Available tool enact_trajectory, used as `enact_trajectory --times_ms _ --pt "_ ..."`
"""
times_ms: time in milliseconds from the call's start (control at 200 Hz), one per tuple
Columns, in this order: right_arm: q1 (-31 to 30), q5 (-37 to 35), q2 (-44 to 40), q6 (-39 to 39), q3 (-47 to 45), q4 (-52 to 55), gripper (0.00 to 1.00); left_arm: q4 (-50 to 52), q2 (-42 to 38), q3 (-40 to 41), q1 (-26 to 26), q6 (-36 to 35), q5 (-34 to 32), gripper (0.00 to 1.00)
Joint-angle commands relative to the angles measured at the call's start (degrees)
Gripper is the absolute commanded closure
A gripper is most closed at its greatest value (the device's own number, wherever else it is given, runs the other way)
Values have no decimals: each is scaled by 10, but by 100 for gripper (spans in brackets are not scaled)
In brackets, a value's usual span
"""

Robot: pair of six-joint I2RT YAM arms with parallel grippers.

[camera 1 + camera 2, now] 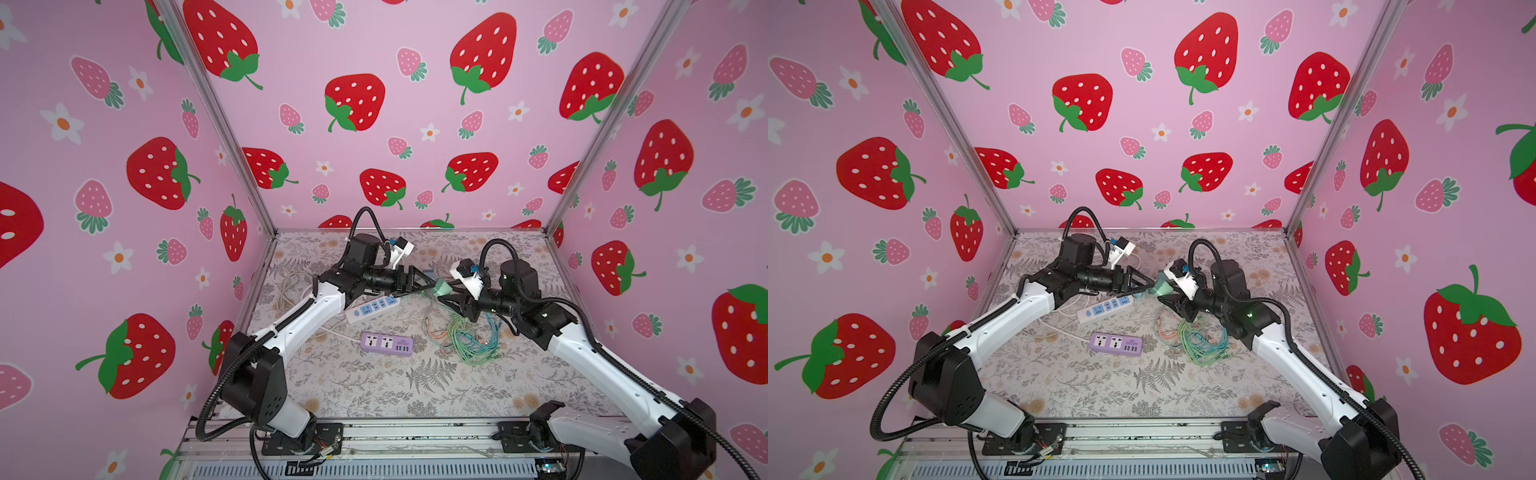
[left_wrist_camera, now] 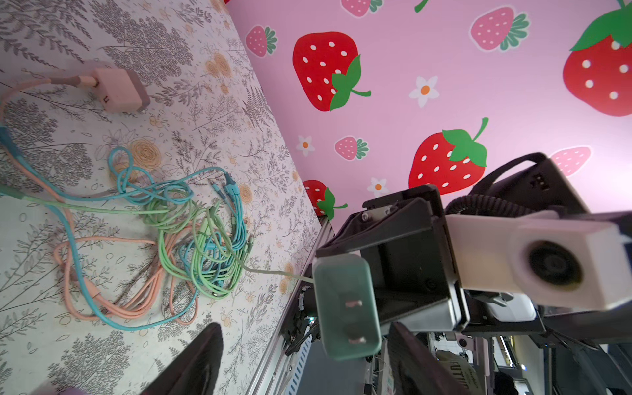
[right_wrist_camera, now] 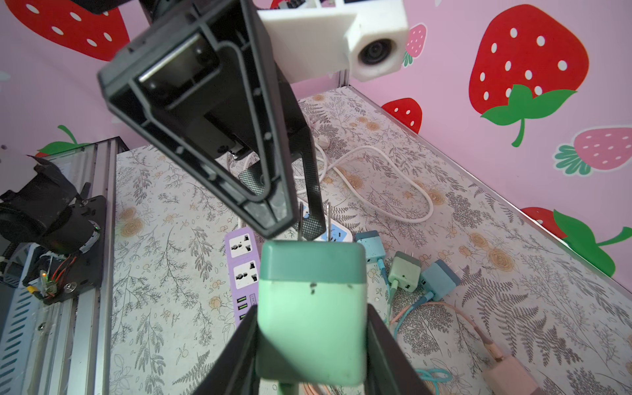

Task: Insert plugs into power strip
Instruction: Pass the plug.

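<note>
A mint green cube-shaped plastic plug point(image 3: 311, 307), with a darker green band and two metal prongs, is held in the air just off the right end of a white power strip with blue sockets point(image 1: 372, 307). The right claw point(image 3: 312, 345) is closed on the cube, its black fingers pressed against two opposite sides. The prongs point at the left claw point(image 1: 428, 283), which stands wide open and holds nothing. Its tips are just beside the prongs, but contact cannot be judged.

The plug's thin green cable drops to a tangle of green, blue and peach cables point(image 1: 465, 336) on the floral-patterned surface point(image 1: 374, 395), right of the strip. Near the strip's right end lie four more:
- a teal-blue cube plug point(image 3: 371, 244)
- a second mint green plug point(image 3: 406, 270)
- a blue cube plug point(image 3: 439, 278)
- a peach-pink cube plug point(image 2: 118, 89)

In front of the white strip lies a lilac power strip point(image 1: 386, 344), its label too small to read.
</note>
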State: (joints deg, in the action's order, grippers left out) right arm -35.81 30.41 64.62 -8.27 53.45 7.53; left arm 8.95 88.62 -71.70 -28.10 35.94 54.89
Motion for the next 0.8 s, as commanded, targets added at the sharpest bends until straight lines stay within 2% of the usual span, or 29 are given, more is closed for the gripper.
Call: enact_trajectory --times_ms 0,445,640,795 --pt "-14 -6 6 -22 12 0 79 -17 9 -13 -9 7 36 26" --pt "-32 -35 17 -39 26 17 77 -8 15 -20 -13 7 47 60" --pt "-33 -43 17 -43 28 19 76 -3 17 -25 -17 3 58 66" --pt "-33 -46 16 -46 29 20 76 -3 20 -27 -18 4 59 76"
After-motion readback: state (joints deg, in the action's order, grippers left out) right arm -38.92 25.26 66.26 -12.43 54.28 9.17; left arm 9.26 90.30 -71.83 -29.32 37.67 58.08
